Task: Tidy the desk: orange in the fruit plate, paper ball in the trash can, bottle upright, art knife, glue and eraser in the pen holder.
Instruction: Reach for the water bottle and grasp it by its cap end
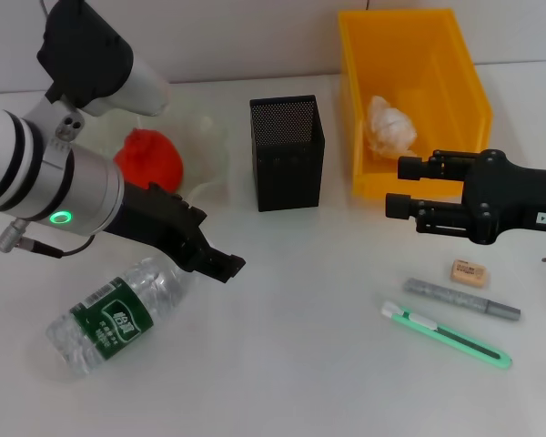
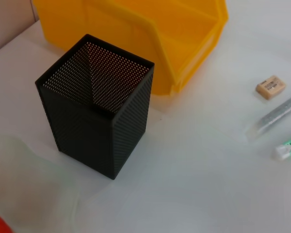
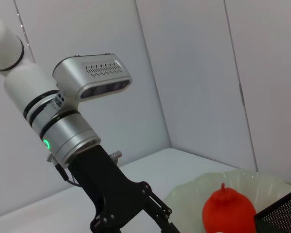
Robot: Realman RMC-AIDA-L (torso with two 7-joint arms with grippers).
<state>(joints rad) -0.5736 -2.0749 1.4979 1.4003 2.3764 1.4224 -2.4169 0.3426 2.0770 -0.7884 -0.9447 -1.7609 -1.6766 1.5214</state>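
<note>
White tabletop (image 1: 291, 364); pale wall (image 3: 194, 68)

You see a white desk (image 1: 291, 364) that fills almost all of the head view. Its surface is smooth and a little glossy, and the light on it is even, with only soft shadows. Behind the far edge of the desk stands a pale grey wall (image 1: 237, 36). In the right wrist view you see that this wall (image 3: 184, 73) is made of flat panels with thin vertical seams between them, and two wall faces meet in a corner.
</note>
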